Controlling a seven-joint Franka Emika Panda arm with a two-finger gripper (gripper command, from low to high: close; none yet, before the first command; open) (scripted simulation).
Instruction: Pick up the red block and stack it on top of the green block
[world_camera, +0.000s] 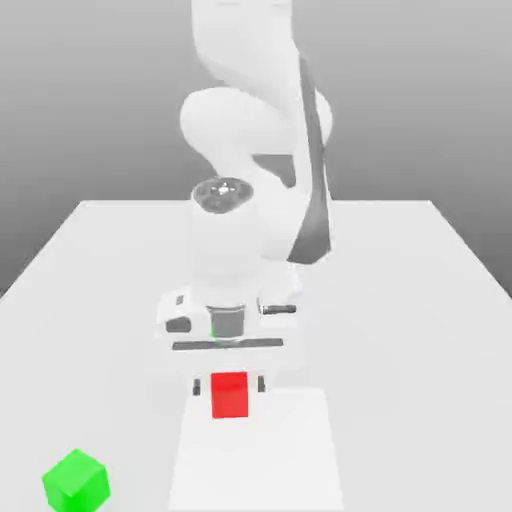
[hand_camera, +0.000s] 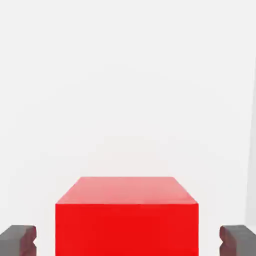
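The red block (world_camera: 230, 396) rests on the white table, near the front middle of the exterior view. My gripper (world_camera: 229, 385) is lowered straight over it and open, one dark finger on each side. In the hand view the red block (hand_camera: 126, 217) sits between the fingertips (hand_camera: 18, 240), with a clear gap on both sides, so nothing is held. The green block (world_camera: 76, 479) lies on the table at the exterior view's front left, well apart from the red one.
The white table (world_camera: 420, 300) stretches wide to both sides and behind the arm. A paler rectangular patch (world_camera: 258, 455) lies on the table under and in front of the red block. The arm's body (world_camera: 245, 200) rises behind the gripper.
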